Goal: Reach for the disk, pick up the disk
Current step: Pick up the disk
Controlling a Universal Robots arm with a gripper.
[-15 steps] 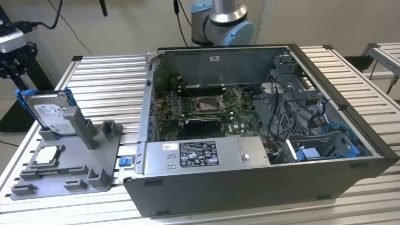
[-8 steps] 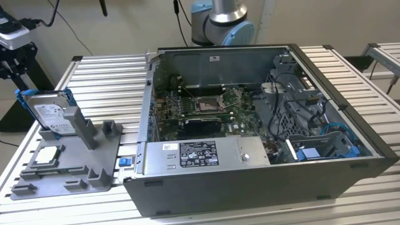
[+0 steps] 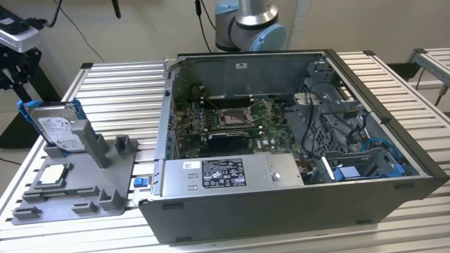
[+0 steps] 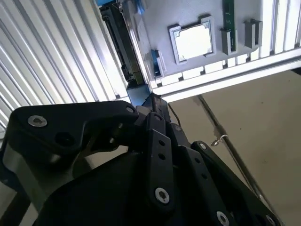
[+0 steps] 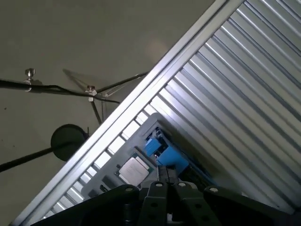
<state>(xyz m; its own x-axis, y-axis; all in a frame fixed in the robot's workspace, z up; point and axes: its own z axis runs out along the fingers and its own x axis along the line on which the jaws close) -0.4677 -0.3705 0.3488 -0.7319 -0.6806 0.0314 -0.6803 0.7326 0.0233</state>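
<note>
**Closed, empty, and short of its target**

The black claw (image 4: 151, 98) has its jaws pressed together on nothing. Just beyond its tips stands the disk (image 3: 55, 126), a flat silver metal hard drive with blue plastic rails, upright on edge in a grey plastic holder tray (image 3: 116, 168). A little past it lies a small square silver processor chip (image 4: 193, 41).

As I judge it, closing in with the jaws clenched would ram the disk's edge and tip or jam it in its slot.

The disk's white label, and the black-and-white one on the grey metal box (image 3: 232, 174) farther off, carry print I cannot make out.
</note>
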